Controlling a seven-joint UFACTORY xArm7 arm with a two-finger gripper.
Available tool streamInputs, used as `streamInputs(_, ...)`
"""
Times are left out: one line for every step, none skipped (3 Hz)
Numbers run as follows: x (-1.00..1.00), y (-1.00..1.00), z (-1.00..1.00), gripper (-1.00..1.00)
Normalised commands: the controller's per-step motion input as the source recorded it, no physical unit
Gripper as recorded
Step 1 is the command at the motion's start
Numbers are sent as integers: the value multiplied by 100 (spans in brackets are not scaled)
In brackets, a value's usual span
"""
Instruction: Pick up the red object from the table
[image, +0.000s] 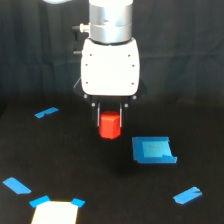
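The red object is a small red-orange stubby block hanging between the two dark fingers under the white gripper body. My gripper points straight down and is shut on the block's upper part. A faint dark shadow lies on the black table below and slightly right of the block, so the block looks lifted off the surface. The fingertips are partly hidden behind the block.
A light-blue flat square piece lies just to the exterior view's right of the block. Blue tape strips are scattered about. A pale rectangular patch with blue corners sits at the front edge.
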Motion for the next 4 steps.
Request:
streamInputs(0,5,28,-100)
streamInputs(-4,41,68,-100)
streamInputs(11,9,63,-81)
streamInputs(41,4,99,-100)
